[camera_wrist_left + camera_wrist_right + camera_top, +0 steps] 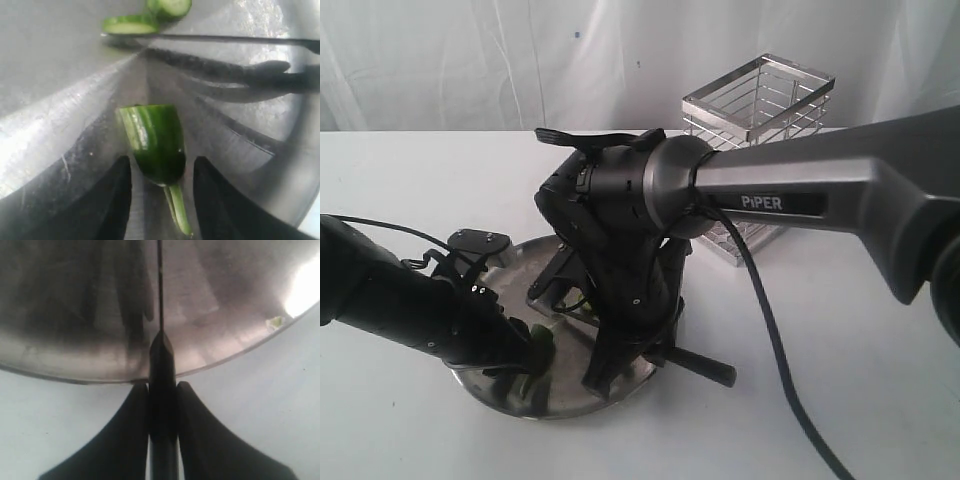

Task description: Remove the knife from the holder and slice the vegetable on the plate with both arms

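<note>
The green chili pepper [155, 142], cut short with its stem on, lies on the steel plate [60, 120]. It sits between the fingers of my left gripper [162, 160], which is open, with a gap on each side. Two cut slices [131, 25] lie just beyond the thin black knife blade [210, 38]. My right gripper [162, 386] is shut on the knife handle [162, 360], with the blade [160, 285] edge-on over the plate [90, 315]. In the exterior view both grippers [525, 350] [630, 350] are low over the plate [560, 408], and the handle end [708, 368] sticks out.
The chrome wire holder [760, 100] stands behind the plate at the back right, with no knife in it. The right arm's cable [770, 330] trails over the white table toward the front. A small green scrap [275, 321] lies at the plate's rim.
</note>
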Controlling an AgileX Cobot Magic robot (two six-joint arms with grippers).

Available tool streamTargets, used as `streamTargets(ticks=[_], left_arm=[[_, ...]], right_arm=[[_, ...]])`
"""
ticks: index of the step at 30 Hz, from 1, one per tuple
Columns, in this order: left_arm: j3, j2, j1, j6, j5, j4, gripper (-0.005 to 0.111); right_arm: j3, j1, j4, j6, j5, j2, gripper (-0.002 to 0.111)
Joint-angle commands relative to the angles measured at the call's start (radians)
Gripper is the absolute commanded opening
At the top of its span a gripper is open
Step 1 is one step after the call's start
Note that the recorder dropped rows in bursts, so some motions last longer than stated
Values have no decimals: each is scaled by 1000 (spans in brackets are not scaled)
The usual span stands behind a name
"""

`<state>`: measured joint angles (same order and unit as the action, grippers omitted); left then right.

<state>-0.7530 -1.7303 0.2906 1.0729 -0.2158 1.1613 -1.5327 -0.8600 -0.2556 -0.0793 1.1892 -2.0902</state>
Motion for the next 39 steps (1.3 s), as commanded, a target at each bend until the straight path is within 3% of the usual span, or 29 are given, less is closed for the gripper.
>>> streamTargets(ticks=[1,13,34,39], left_arm=[[1,5,1,-4,-13,12,46],[0,205,1,-4,14,-47,46],[0,217,1,-4,87,-47,46],[11,218,1,-30,66,-45,46]], right_arm=[[-6,-1,-2,9,32,23,3],[-4,1,-50,41,32,42,3],[8,2,-6,63,32,119,3],[43,21,8,118,-74,119,3]])
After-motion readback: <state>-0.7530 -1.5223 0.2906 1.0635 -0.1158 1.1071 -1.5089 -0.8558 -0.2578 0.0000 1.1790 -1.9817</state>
